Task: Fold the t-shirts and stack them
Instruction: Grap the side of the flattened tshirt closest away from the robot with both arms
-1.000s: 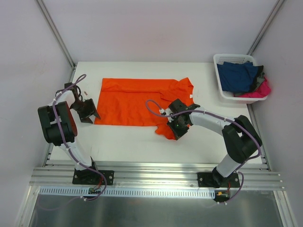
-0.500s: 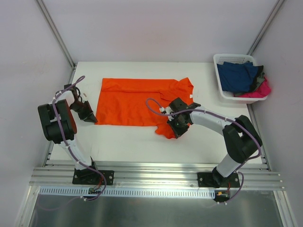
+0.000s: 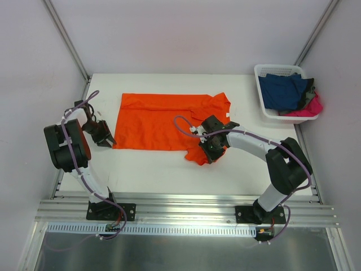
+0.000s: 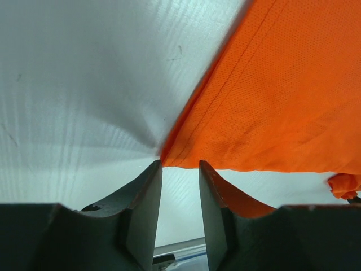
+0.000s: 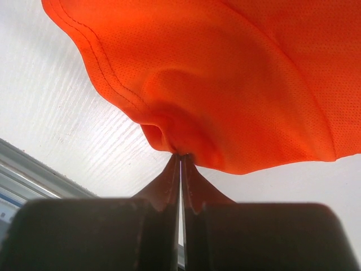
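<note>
Orange mesh cloth, a plain short-sleeved t-shirt (image 3: 158, 121), lies spread flat on the white table (image 3: 169, 169), centre to 10 o'clock in the overhead view, with its collar end toward 3 o'clock.

Left gripper (image 3: 104, 137): stands at the shirt's 8 o'clock corner. The wrist view shows the jaws parted by a narrow gap with nothing between them. The hemmed corner of the shirt lies just beyond the fingertips at 12 o'clock, not yet between them; whether it touches them cannot be told.

Right gripper (image 3: 210, 151): stands at the shirt's 5 o'clock edge, over the near sleeve. The wrist view shows the jaws pressed together on a pinched fold of the orange cloth, which bunches up from the fingertips toward 12 o'clock.

A white slotted plastic basket (image 3: 260, 90) sits at 2 o'clock on the table, well apart from both grippers. It holds a crumpled navy blue t-shirt (image 3: 285, 90) and a hot pink t-shirt (image 3: 313, 107).
</note>
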Robot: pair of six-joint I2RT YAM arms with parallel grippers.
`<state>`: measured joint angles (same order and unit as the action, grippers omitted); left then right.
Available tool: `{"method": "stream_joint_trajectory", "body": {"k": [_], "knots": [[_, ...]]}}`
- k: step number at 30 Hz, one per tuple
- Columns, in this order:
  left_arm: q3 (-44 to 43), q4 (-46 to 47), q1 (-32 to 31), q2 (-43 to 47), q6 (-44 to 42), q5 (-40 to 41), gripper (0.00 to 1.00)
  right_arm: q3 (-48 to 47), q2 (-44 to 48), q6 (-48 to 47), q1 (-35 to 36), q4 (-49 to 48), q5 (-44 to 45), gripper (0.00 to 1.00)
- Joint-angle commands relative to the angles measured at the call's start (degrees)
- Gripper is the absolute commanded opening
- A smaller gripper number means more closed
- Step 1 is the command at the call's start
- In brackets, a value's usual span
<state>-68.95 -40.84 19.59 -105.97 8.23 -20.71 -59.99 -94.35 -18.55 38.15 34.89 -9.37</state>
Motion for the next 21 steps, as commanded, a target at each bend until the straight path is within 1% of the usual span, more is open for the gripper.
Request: {"method": "stream_joint_trajectory", "body": {"k": [1,6,12,17,19,21], "knots": [[-0.31,-0.82,1.24,3.41,0.12,-0.12,0.34,-1.27,1.62,-0.88,-0.27,-0.53,0.49,0.01],[0.39,-0.73,1.5,2.44,0.3,-0.56,0.34,-1.1,1.97,-0.97,-0.36,-0.62,0.75,0.01],[0.04,-0.82,1.5,-1.07,0.74,-2.49,0.34,-1.54,1.8,-1.23,-0.53,-0.44,1.19,0.01],[-0.13,-0.91,1.41,-1.78,0.91,-2.76,0.33,-1.54,1.89,-1.32,-0.97,-0.44,1.37,0.0],[-0.05,-0.82,1.5,-1.87,1.09,-2.76,0.31,-1.45,1.97,-1.32,-1.15,-0.7,1.28,0.01],[-0.05,-0.82,1.5,-2.22,1.17,-2.93,0.21,-1.54,1.71,-1.32,-1.15,-0.7,1.28,0.01]]}}
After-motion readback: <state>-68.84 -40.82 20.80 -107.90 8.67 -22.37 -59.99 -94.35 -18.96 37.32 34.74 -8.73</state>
